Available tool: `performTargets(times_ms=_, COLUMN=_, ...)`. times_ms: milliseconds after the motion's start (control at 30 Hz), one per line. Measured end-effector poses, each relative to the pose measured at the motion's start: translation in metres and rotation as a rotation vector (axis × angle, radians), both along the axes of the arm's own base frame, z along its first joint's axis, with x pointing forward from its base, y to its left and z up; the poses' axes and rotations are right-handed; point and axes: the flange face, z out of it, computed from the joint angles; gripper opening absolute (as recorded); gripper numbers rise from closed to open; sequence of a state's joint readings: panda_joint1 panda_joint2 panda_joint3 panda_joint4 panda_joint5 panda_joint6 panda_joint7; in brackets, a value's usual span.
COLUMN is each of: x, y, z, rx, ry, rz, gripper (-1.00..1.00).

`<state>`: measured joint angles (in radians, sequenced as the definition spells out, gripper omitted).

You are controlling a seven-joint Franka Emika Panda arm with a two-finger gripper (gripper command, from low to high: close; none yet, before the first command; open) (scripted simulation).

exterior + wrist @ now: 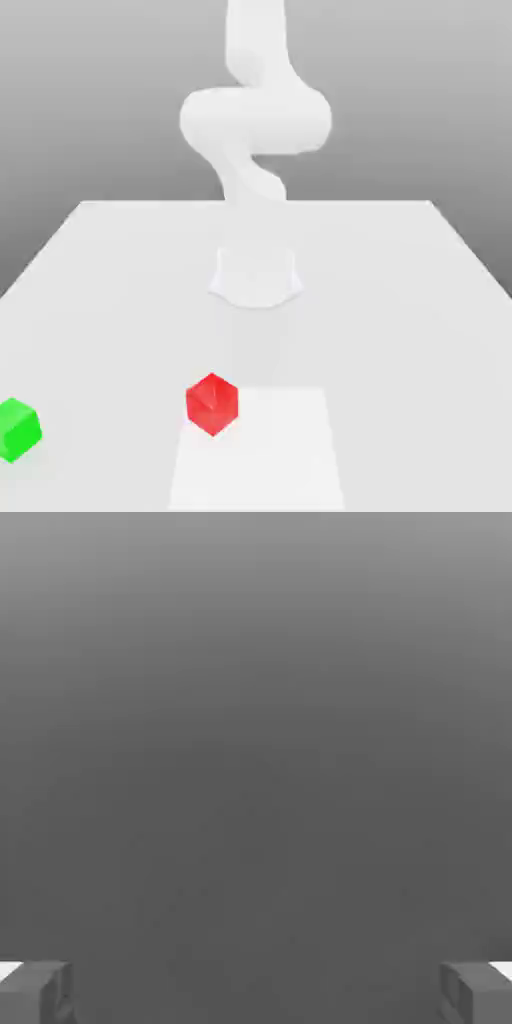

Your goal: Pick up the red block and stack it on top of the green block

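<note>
Claw [256, 992] spread wide, nothing between; red block [212, 403] on table [420, 300].

No legible text, label, brand, number or sign appears on any surface: the red block [212, 403], the green block [17, 429] and the bench [400, 300] are all plain and unmarked.
</note>
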<state>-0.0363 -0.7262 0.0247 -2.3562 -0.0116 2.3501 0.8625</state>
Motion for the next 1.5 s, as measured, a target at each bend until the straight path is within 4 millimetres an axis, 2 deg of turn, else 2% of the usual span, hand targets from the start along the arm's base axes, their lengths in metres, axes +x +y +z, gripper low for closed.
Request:
performTargets(times_ms=133, x=0.041, y=-0.011, z=-0.099, rx=0.037, ry=0.148, rz=-0.123, gripper=0.00)
performTargets(times_ms=200, x=0.052, y=-0.019, z=-0.149, rx=0.059, ry=0.219, rz=-0.185, gripper=0.00)
performTargets(times_ms=300, x=0.057, y=-0.032, z=-0.224, rx=0.097, ry=0.325, rz=-0.279, gripper=0.00)
performTargets(times_ms=433, x=0.042, y=-0.048, z=-0.325, rx=0.159, ry=0.472, rz=-0.414, gripper=0.00)
performTargets(times_ms=567, x=0.000, y=-0.057, z=-0.424, rx=0.239, ry=0.634, rz=-0.563, gripper=0.00)
performTargets(times_ms=667, x=-0.013, y=-0.057, z=-0.463, rx=0.263, ry=0.675, rz=-0.606, gripper=0.00)
performTargets(times_ms=833, x=-0.016, y=-0.057, z=-0.511, rx=0.265, ry=0.682, rz=-0.612, gripper=0.00)
performTargets(times_ms=867, x=-0.017, y=-0.057, z=-0.516, rx=0.265, ry=0.682, rz=-0.611, gripper=-1.00)
performTargets(times_ms=1100, x=-0.016, y=-0.057, z=-0.515, rx=0.265, ry=0.681, rz=-0.612, gripper=-1.00)
performTargets(times_ms=1333, x=-0.016, y=-0.057, z=-0.458, rx=0.265, ry=0.681, rz=-0.613, gripper=-1.00)
performTargets(times_ms=1367, x=-0.009, y=-0.060, z=-0.453, rx=0.278, ry=0.679, rz=-0.636, gripper=-1.00)
performTargets(times_ms=1467, x=0.014, y=-0.088, z=-0.442, rx=0.343, ry=0.663, rz=-0.773, gripper=-1.00)
performTargets(times_ms=1500, x=0.017, y=-0.114, z=-0.439, rx=0.376, ry=0.652, rz=-0.855, gripper=-1.00)
